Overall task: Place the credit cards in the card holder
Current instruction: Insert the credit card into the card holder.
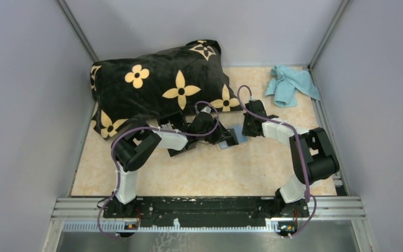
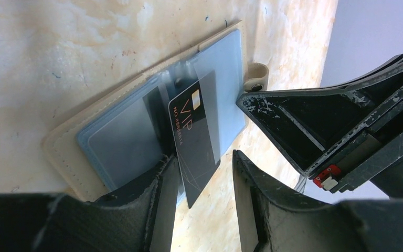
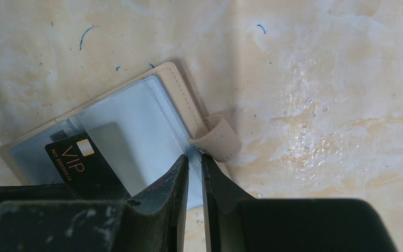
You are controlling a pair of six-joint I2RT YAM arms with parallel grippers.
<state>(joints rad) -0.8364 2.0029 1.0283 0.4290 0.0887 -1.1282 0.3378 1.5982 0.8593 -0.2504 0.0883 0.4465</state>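
Observation:
The card holder (image 2: 65, 149) is a beige wallet lying open on the table, with pale blue clear sleeves; it also shows in the right wrist view (image 3: 136, 113) and the top view (image 1: 232, 139). A black "VIP" credit card (image 2: 195, 139) sticks partly out of a sleeve, and shows in the right wrist view (image 3: 78, 165) too. A grey card shape (image 3: 113, 144) lies inside the sleeve behind it. My left gripper (image 2: 203, 156) is open, with the card's free end between its jaws, next to the left finger. My right gripper (image 3: 194, 158) is shut, tips on the holder's edge by the snap strap (image 3: 218, 139).
A big black pillow with yellow flowers (image 1: 157, 86) lies just behind the arms at the back left. A light blue cloth (image 1: 291, 84) lies at the back right. Grey walls enclose the table on three sides.

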